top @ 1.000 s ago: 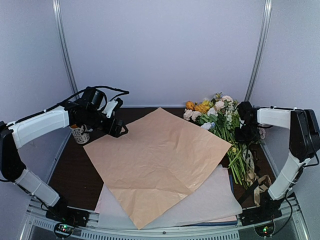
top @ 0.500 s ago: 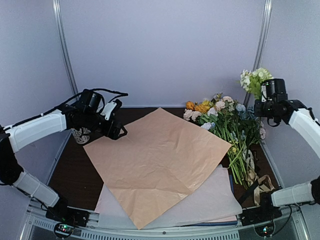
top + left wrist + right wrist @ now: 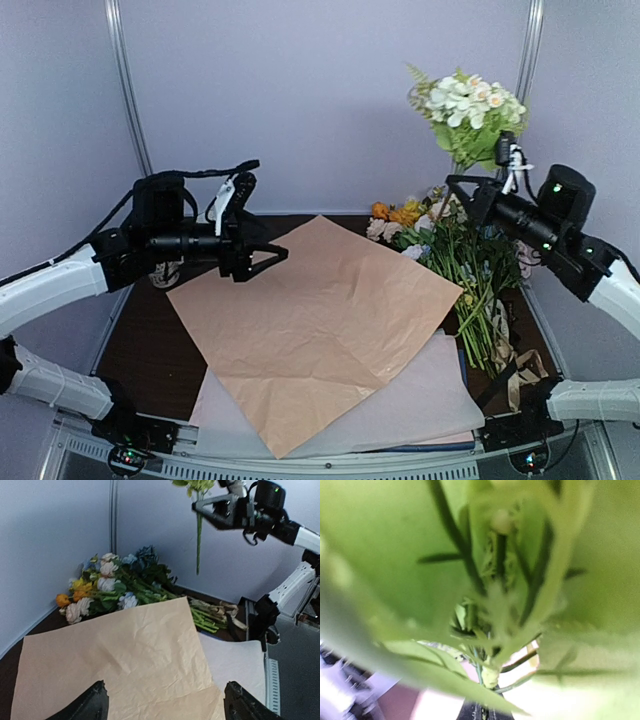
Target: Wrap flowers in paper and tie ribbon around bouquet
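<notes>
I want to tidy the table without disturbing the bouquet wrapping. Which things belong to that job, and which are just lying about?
For the job: flowers held up in the right gripper; big bunch with orange and yellow blooms; tan paper; probably the tan ribbon by the stem ends.
Lying about: pale pink sheets; dark strap.

Looking down from above and behind both arm bases, at a distance, taking in the whole table (image 3: 150,345). Riding on the left wrist, facing forward past the left gripper (image 3: 165,702), well above the paper (image 3: 115,655), catching the loose bunch (image 3: 115,587) ahead of that gripper and the right gripper (image 3: 202,507) higher up beyond it; sharing all of these with the overhead view. Sitting on the right wrist, pressing close into the flowers (image 3: 485,605), blurring to green.
</notes>
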